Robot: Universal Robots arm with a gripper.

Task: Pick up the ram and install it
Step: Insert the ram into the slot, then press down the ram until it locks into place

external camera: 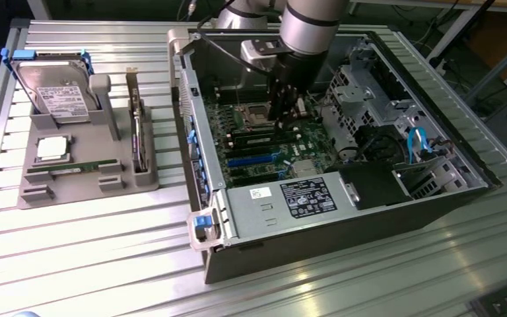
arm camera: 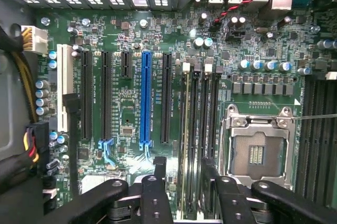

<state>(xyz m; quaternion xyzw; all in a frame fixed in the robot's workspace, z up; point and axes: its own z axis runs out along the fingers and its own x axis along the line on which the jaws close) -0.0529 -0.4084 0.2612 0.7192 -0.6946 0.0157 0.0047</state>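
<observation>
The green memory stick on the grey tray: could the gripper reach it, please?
Probably yes: the green memory stick lies uncovered on the grey tray, though the open gripper sits inside the computer case and must clear its wall first.

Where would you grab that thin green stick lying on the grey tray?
Probably at its middle, from straight above, squeezing the two long faces: the green stick is long and narrow, and blocks of the grey tray seem to cradle its ends, leaving the middle free.
</observation>
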